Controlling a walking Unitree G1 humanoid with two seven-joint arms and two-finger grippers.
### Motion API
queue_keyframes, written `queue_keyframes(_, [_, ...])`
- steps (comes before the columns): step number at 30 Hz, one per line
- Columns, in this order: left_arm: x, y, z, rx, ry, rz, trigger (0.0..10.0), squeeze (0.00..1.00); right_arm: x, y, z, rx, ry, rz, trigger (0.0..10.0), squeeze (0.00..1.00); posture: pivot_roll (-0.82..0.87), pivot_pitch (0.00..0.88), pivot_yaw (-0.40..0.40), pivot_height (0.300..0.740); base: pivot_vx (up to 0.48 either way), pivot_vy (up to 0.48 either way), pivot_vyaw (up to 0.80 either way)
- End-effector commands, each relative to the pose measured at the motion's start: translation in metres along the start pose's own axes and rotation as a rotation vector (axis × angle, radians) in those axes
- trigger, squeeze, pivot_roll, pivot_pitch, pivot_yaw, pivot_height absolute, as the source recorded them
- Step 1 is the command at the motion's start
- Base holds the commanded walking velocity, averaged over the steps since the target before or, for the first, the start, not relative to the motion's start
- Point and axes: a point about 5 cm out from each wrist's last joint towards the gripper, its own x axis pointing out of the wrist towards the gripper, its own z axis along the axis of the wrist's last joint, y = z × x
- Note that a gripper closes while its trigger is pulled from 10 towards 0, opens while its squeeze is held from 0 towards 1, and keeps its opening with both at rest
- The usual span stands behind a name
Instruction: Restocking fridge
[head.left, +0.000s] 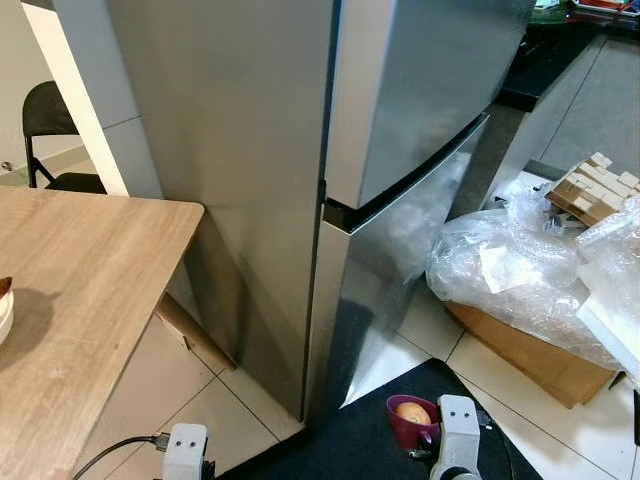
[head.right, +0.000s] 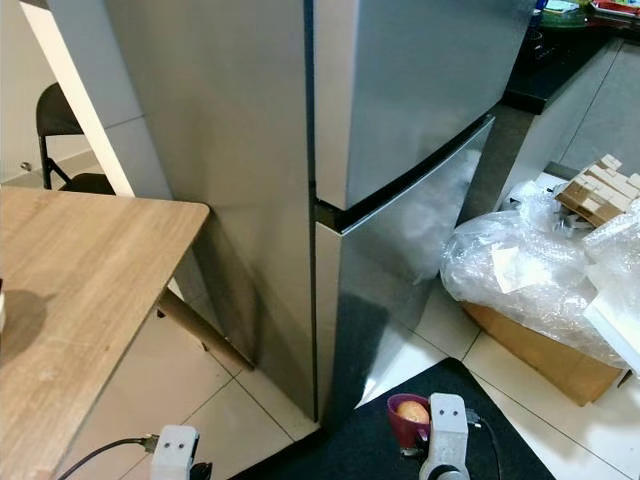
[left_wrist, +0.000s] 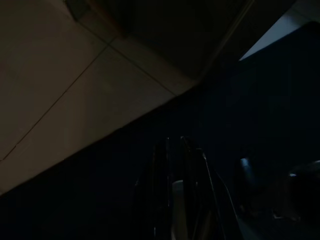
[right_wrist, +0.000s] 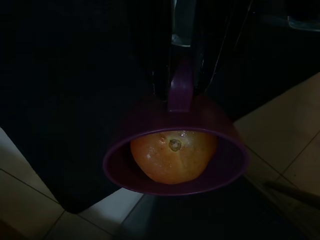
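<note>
The fridge (head.left: 330, 150) stands straight ahead, both doors shut, the upper door above the lower one. To its left is the tabletop (head.left: 80, 290), its corner close to the fridge's side, with a chair (head.left: 50, 130) behind it by the wall. To the fridge's right a plastic-wrapped bundle (head.left: 520, 270) lies on a box (head.left: 530, 360) on the floor, with a stack of blocks (head.left: 592, 190) behind it and a counter (head.left: 545, 60) further back. A mat (head.left: 370, 440) lies on the floor before the fridge. Over the mat, the right claw (right_wrist: 182, 82) grips the handle of a cup (head.left: 405, 425), and a tomato (right_wrist: 172, 155) sits in the cup. The left claw (left_wrist: 175, 195) hangs low to the left, over the mat's edge.
</note>
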Motion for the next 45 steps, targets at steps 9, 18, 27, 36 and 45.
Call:
queue_keyframes(9, [0.019,-0.013,0.054,-0.035,-0.228,0.03,10.0,0.0,-0.001,-0.003,0.001,0.007,-0.011,-0.018,10.0,0.0,-0.11,0.033,-0.012,0.74,0.0,0.0,0.0])
queue_keyframes(18, [0.022,-0.039,0.081,0.208,-0.331,-0.334,10.0,0.0,0.001,0.001,0.004,0.006,-0.02,-0.01,10.0,0.0,-0.11,0.037,-0.011,0.74,0.0,0.0,0.0])
queue_keyframes(27, [0.025,-0.016,0.122,0.209,-0.474,-0.267,10.0,0.0,0.005,0.0,0.02,-0.001,-0.089,0.004,10.0,0.0,-0.12,0.068,-0.015,0.74,0.0,0.0,0.0])
queue_keyframes(36, [0.028,-0.038,0.168,0.139,-0.623,-0.396,10.0,0.0,0.005,0.0,0.028,0.003,-0.143,0.009,10.0,0.0,-0.12,0.119,-0.018,0.74,0.0,0.0,0.0])
queue_keyframes(45, [0.028,-0.068,0.183,0.24,-0.631,-0.564,10.0,0.0,0.004,0.0,0.026,0.009,-0.156,0.009,10.0,0.0,-0.13,0.144,0.001,0.74,0.0,0.0,0.0])
